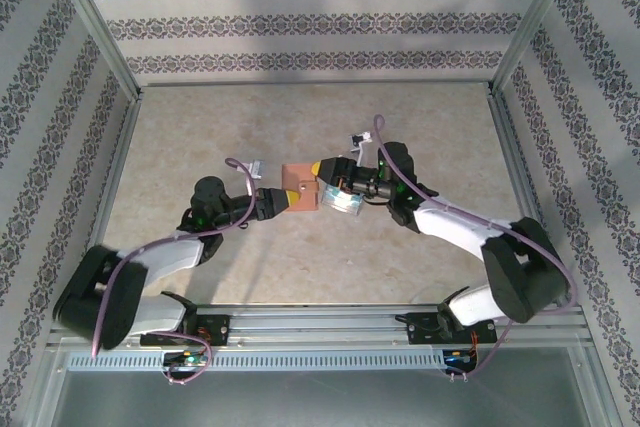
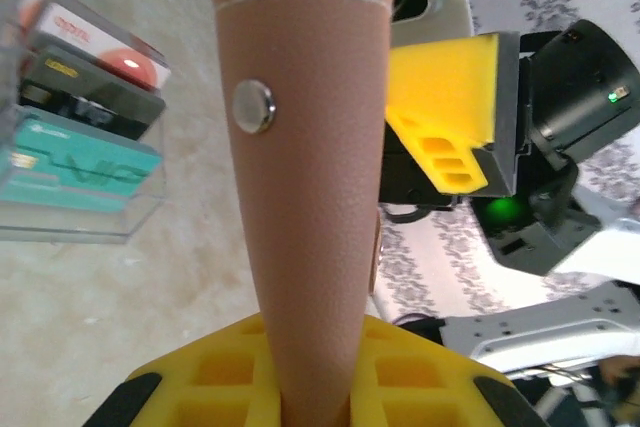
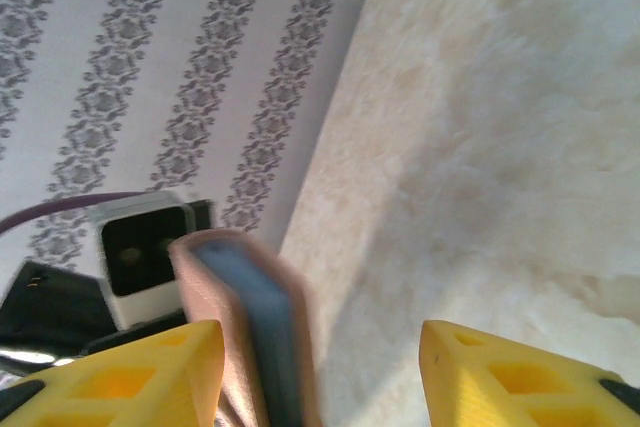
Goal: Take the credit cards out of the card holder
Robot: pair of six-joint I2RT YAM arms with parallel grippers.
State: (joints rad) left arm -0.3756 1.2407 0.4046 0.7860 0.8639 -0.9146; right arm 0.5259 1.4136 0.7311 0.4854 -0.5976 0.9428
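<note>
left hand (image 2: 310, 397) pinches narrow on the near end of the card holder (image 2: 305, 197), pebbled reddish-brown leather with a metal snap (image 2: 253, 107). right hand (image 3: 320, 372) stands wide, the leather edge between its jaws, unclamped. hold firm and check the pockets: glossy credit cards (image 2: 85, 132) already sit in a clear tray (image 2: 135, 222) near the right hand.
</note>
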